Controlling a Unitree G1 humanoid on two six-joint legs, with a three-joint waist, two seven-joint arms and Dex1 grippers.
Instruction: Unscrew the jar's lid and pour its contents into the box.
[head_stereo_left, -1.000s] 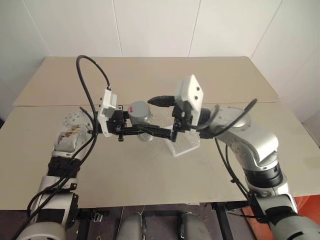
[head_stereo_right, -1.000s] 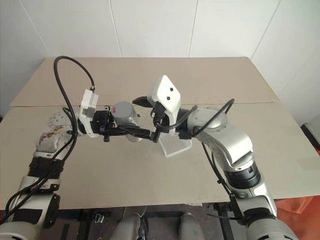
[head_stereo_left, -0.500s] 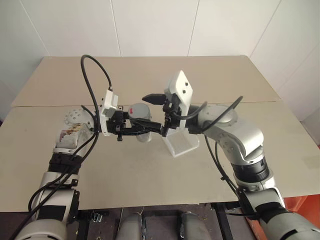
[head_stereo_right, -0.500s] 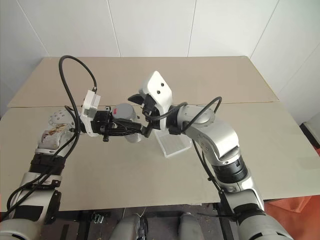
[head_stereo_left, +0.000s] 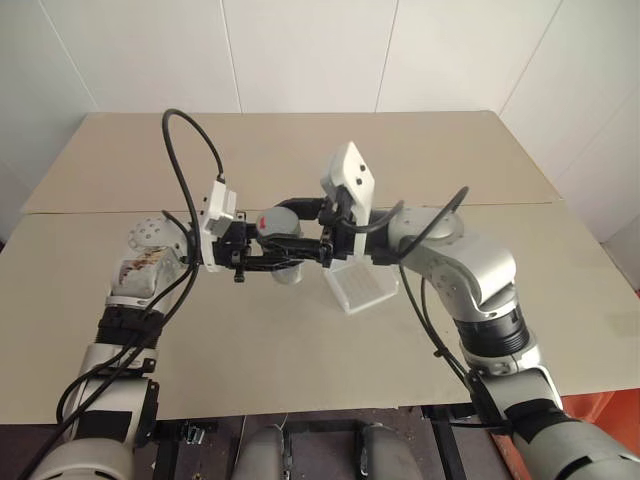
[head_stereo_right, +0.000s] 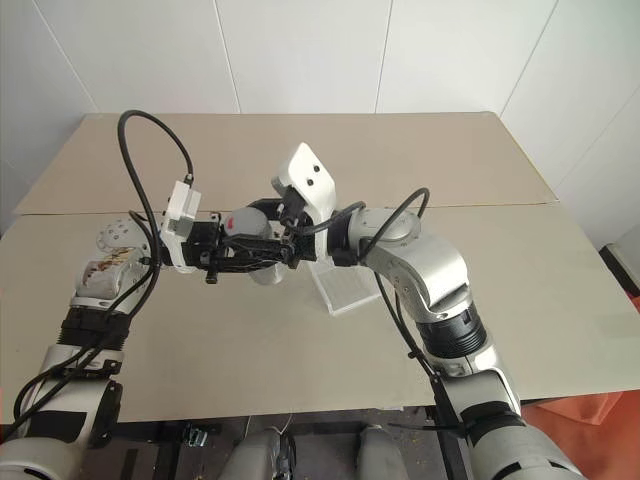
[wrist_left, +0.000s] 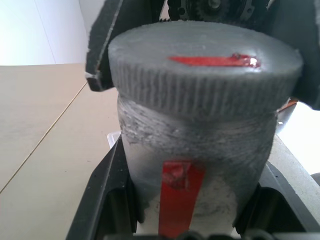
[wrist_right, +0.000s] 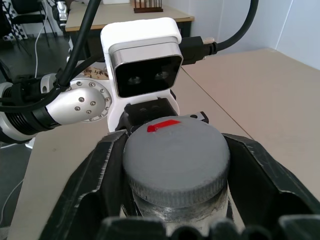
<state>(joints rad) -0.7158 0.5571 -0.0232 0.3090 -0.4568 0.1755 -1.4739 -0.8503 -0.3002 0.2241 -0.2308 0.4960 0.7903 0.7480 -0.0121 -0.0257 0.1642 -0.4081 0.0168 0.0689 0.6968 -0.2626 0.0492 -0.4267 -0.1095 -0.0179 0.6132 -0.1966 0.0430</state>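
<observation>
Right gripper (wrist_right: 175, 200), open and short of the cap a second ago, now has its jaws closing around the lid (wrist_right: 175, 157) | left gripper (wrist_left: 187, 210) jaws clamp the jar (wrist_left: 200, 165), held above the surface (head_stereo_left: 250, 340) just beside the box (head_stereo_left: 362, 290) | lid still on; unscrewing looks set to start

No readable text, labels or numbers anywhere tbh. Only markings are plain red marks on the lid (wrist_right: 176, 159) and on the jar's (wrist_left: 200, 170) side, no lettering.
</observation>
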